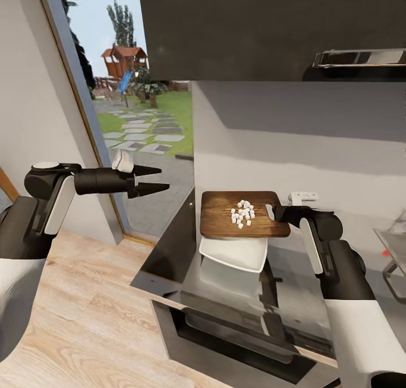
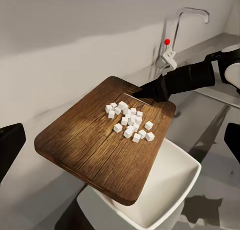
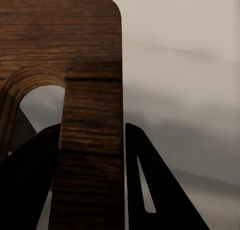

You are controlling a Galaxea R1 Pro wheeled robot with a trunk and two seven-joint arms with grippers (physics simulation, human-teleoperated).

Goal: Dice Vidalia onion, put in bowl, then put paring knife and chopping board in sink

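Observation:
My right gripper (image 1: 276,212) is shut on the handle end of the brown chopping board (image 1: 225,216), holding it in the air above the white bowl (image 1: 234,254). In the right wrist view its black fingers (image 3: 35,165) clamp the board (image 3: 75,39) beside the handle hole. A heap of small white diced onion cubes (image 1: 243,213) lies on the board (image 2: 95,140), near the gripped end. The bowl (image 2: 165,190) stands on the grey countertop (image 1: 175,247). My left gripper (image 1: 163,179) is open and holds nothing, out over the floor left of the counter. The paring knife is out of view.
The sink's chrome tap (image 2: 172,39) with its red knob stands behind my right arm, and the sink's steel edge (image 1: 395,244) shows at far right. A dark wall cabinet (image 1: 225,27) hangs overhead. A glass door (image 1: 135,95) and wooden floor (image 1: 84,320) lie to the left.

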